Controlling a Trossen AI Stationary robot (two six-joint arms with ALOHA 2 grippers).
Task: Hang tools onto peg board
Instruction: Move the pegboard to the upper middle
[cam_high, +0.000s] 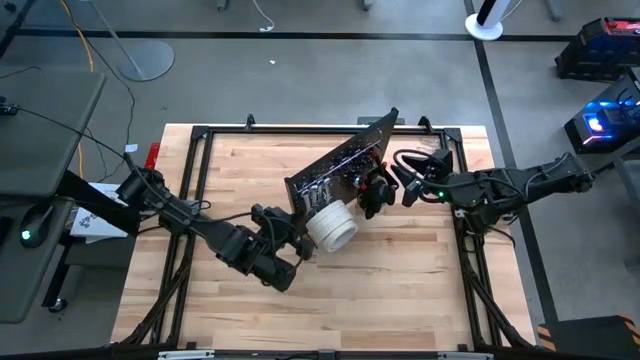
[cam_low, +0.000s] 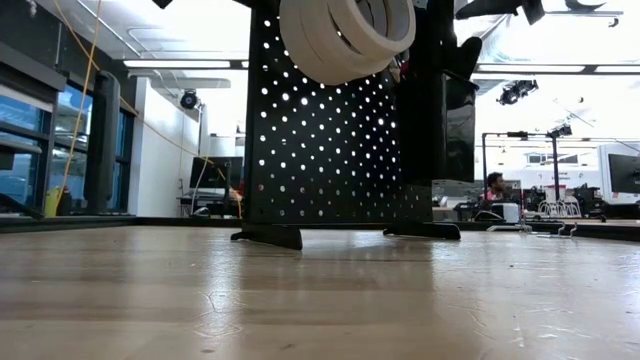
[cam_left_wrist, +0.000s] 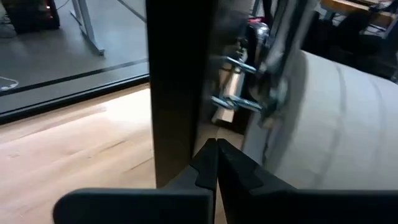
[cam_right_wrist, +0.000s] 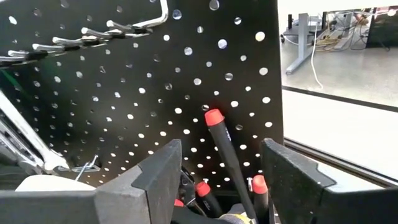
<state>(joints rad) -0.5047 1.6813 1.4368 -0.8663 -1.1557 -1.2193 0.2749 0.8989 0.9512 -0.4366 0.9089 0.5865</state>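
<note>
While the peg board (cam_high: 345, 160) stands upright at centre frame, my right gripper (cam_right_wrist: 221, 177) gapes half open over its small black bin (cam_low: 447, 125), where red-tipped screwdrivers (cam_right_wrist: 225, 149) stand. My left gripper (cam_left_wrist: 216, 163) is pinched closed beside the tape rolls (cam_high: 331, 225).

The peg board (cam_high: 338, 165) stands upright mid-desk (cam_high: 400, 290), tape rolls (cam_high: 331, 226) hanging on its front; left gripper (cam_high: 300, 245) beside the rolls, right gripper (cam_high: 385, 190) at the board's face.

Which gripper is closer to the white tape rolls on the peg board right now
Left. The left gripper, shut, sits right beside the white tape rolls; the right gripper, open, is farther along the peg board.
</note>
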